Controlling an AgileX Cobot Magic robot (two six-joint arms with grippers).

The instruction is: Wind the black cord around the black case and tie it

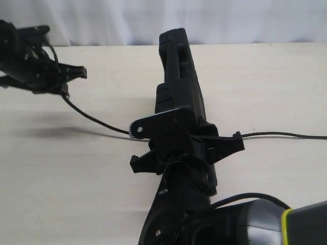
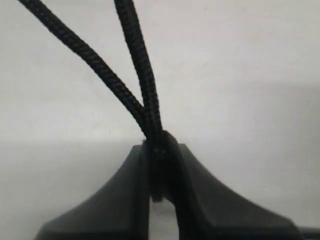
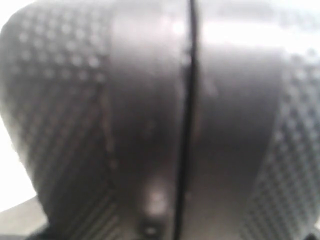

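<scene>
Where my right hand holds the black case up over the middle of the tabletop, I see it running from near to far, its ribbed far end rising clear of my right hand. The black cord meets the case low on its left side, just beside that hand. It shows again on the right side, lying along the tabletop out to the right edge of the exterior view. Whether it passes under or around the case I cannot tell.

My right arm comes in from the near side, wrist bent down over the near half of the case, with the hand's crossbar lying left to right across it. The right wrist view is filled by a blurred stretch of the case, dotted black with a seam down it. No fingers show there, so I cannot tell whether this hand is clamped or apart.

My left arm hangs at the far left, raised above its shadow on the tabletop, and the left hand points right. From the case the cord climbs leftward up to it. In the left wrist view the hand is pressed together on the cord, and two strands leave the pinch and spread apart.

A yellow-green band rings the right arm near the right corner. A small pale mark on that arm is too small to read. A pale curtain hangs beyond the far edge.
</scene>
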